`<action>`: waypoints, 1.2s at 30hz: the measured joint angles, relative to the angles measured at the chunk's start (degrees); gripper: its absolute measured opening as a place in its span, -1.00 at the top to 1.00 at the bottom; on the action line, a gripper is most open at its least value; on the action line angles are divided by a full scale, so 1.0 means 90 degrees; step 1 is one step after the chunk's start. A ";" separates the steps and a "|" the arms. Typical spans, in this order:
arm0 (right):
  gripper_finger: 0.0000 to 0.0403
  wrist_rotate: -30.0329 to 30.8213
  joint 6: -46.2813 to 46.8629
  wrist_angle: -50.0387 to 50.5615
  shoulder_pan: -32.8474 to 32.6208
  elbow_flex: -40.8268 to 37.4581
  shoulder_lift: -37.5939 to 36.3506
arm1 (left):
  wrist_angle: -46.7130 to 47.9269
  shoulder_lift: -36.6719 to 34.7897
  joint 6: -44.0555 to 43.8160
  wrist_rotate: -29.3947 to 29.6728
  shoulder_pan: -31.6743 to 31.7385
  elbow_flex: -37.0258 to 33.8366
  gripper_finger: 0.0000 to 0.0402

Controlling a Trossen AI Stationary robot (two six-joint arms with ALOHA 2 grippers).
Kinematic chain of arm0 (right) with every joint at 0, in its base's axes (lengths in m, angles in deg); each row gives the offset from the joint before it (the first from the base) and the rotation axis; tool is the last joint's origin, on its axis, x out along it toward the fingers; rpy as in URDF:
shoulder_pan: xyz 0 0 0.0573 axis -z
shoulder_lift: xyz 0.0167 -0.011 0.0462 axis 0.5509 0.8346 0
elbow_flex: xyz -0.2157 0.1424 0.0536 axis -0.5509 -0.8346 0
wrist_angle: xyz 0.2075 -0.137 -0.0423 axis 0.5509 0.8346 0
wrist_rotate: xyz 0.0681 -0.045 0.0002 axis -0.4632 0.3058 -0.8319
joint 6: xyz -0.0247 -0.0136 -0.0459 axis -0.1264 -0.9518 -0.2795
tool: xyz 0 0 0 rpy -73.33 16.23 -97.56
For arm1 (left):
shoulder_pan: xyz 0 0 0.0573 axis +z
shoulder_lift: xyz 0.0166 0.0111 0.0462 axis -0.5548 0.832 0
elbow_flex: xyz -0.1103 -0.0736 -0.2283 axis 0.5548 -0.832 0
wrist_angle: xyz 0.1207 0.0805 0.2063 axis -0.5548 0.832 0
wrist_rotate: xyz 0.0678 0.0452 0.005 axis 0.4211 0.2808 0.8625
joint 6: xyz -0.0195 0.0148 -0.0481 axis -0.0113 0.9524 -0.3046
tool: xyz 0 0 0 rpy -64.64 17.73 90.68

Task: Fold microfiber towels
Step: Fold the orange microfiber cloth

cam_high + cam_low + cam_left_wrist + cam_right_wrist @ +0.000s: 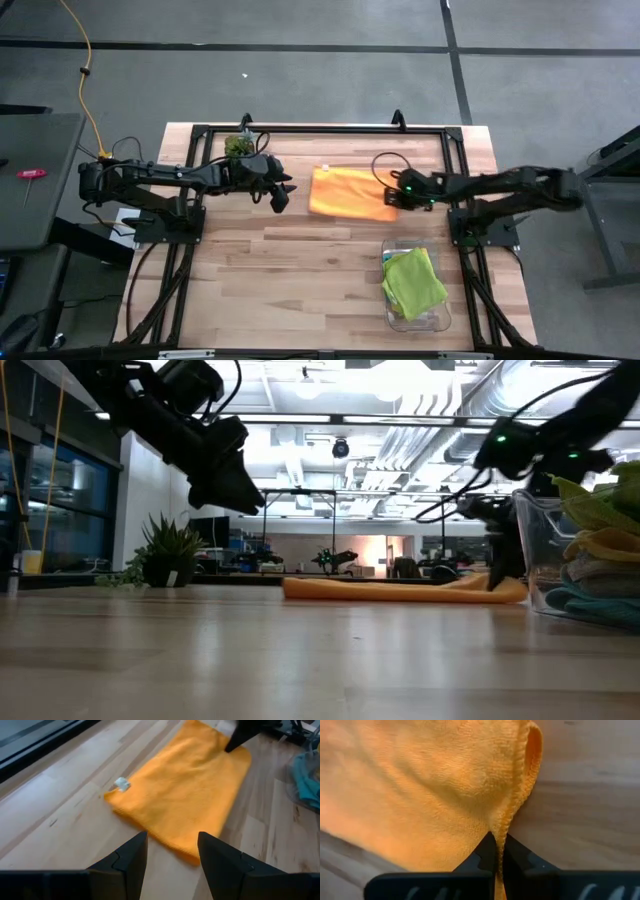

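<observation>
The orange towel [350, 193] lies folded flat on the wooden table [300, 270], a white tag [121, 783] at its far left corner. My right gripper [397, 196] is shut on the towel's right edge. My left gripper [279, 197] hovers open and empty above the table just left of the towel. Lime green [414, 279], yellow [605, 545] and teal [590, 600] towels lie in the clear bin [415, 290]. The grey towel shows between the yellow and teal ones. My right gripper pinches the orange towel's hemmed right edge [512, 810] between its two fingers, where the edge is folded over into a small loop. The fingers come slanting down from the table's right side. The rest of the towel lies flat on the table.
A small dark-green plant [238, 145] stands at the table's far edge behind my left arm. The clear bin stands at the near right. A black frame [320, 130] runs along the table's far edge and sides. Bare wood lies at the near left.
</observation>
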 joint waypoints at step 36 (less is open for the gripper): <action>0.83 -0.0154 0.0581 0.0819 0.0175 -0.0203 -0.0701 | -0.0021 0.0000 -0.0384 0.0160 0.0002 0.0000 0.19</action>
